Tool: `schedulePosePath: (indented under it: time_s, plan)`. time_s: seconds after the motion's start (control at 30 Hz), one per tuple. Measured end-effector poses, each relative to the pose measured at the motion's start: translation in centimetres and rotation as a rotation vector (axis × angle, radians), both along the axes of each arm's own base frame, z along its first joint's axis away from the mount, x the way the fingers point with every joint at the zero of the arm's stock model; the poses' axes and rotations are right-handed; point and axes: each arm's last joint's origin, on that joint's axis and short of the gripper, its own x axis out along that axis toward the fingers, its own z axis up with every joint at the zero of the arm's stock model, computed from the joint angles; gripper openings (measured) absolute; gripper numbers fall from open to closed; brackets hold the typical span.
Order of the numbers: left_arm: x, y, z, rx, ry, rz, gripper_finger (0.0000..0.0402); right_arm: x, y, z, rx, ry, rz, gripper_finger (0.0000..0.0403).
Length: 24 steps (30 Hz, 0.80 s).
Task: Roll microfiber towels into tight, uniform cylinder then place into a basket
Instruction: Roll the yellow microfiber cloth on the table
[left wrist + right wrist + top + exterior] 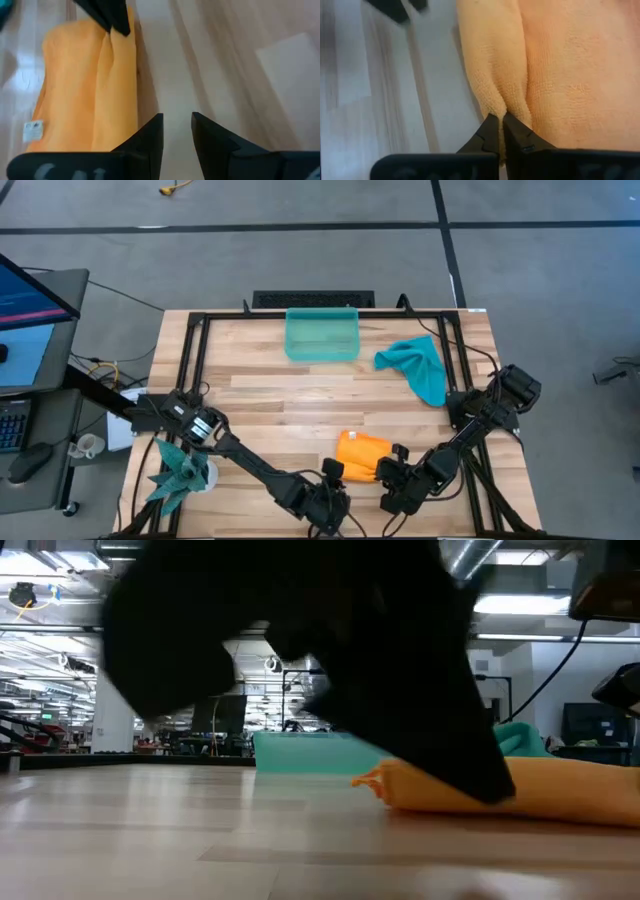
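The orange towel (362,455) lies near the table's front edge, folded into a thick, loosely rolled bundle; it also shows in the low view (570,790). My right gripper (392,475) is at its near right side, shut on it. My left gripper (334,478) is just off the towel's left side; in the left wrist view its fingers (177,131) stand slightly apart over bare wood and hold nothing. The teal-blue towel (415,368) lies crumpled at the far right. The sea-green basket (322,336) stands at the far middle. My right gripper pinches a raised fold of the orange towel (501,102) between its two fingertips, at the bundle's near right side. The fingers come in low from the table's near right. The towel rests on the table and is not lifted.
A spiky teal plant (180,470) stands at the table's near left corner. A black metal frame (190,340) runs around the tabletop. Bare wood lies between the orange towel and the basket.
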Motion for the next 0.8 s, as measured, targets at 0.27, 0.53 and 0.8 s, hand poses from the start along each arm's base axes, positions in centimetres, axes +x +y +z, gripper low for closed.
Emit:
schedulePosePath:
  time_s: [0.27,0.53,0.8]
  plan:
    - [-0.2,0.3,-0.3,0.12,-0.026,0.06,0.0093,0.2,-0.1,0.0,0.017,0.017,0.007,0.0017]
    - [-0.9,0.0,0.1,0.196,-0.043,0.086,0.0093,0.2,-0.1,0.0,0.019,0.018,0.01,0.0019]
    - [0.0,2.0,-0.5,0.144,0.012,0.138,0.0093,0.2,-0.1,0.0,0.022,0.017,0.011,0.0022]
